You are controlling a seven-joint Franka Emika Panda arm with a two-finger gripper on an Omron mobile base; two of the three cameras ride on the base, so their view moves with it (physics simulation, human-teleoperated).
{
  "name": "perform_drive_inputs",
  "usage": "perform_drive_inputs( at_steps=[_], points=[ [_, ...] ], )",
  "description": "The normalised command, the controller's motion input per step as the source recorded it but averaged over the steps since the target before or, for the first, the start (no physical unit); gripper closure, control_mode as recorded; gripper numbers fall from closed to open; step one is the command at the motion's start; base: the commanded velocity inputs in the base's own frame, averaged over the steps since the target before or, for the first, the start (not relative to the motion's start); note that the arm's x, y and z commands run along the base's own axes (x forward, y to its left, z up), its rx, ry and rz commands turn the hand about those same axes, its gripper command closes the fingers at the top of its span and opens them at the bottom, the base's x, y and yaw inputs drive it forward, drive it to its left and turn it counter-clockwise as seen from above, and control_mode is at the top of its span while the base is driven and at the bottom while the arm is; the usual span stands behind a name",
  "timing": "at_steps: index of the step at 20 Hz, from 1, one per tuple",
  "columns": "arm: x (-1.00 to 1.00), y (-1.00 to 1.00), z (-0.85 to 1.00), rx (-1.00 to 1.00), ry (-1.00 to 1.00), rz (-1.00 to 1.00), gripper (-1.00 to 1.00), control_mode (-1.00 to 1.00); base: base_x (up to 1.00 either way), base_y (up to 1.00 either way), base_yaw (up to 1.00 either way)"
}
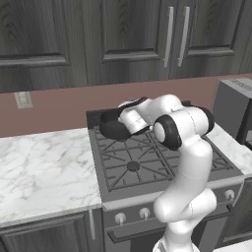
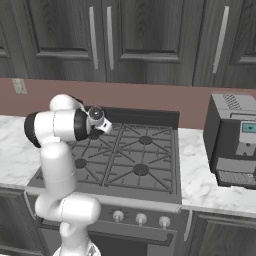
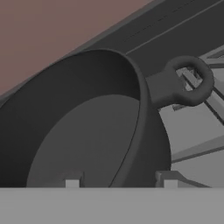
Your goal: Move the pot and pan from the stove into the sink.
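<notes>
A: What blocks the way off the stove (image 1: 147, 167)?
B: The pot (image 1: 112, 125) sits at its back left, close under the backsplash (image 1: 59, 106).
A: And sideways?
B: The left counter (image 1: 44, 172) lies bare; a coffee machine (image 2: 234, 140) crowds the right counter.

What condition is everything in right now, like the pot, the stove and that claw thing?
pot: empty, upright on the stove's back left corner, wall between the fingertips.
gripper: open around the pot's wall, one fingertip inside, one outside.
stove: no flames showing.
upper cabinets: doors shut.
</notes>
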Motion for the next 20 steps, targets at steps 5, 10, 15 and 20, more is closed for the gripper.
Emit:
perform_drive_inputs(
  at_steps=[5, 10, 15, 20],
  points=[
    [0.00, -0.02, 0.52, 0.04, 0.00, -0.05, 1.00, -1.00, 0.00, 0.00, 0.00],
    [-0.02, -0.02, 0.57, 0.02, 0.01, -0.04, 1.00, -1.00, 0.00, 0.00, 0.00],
    [-0.14, -0.05, 0.65, 0.02, 0.06, -0.04, 1.00, -1.00, 0.00, 0.00, 0.00],
    [-0.72, -0.22, 0.41, 0.02, 0.01, 0.00, 1.00, -1.00, 0.00, 0.00, 0.00]
  ],
)
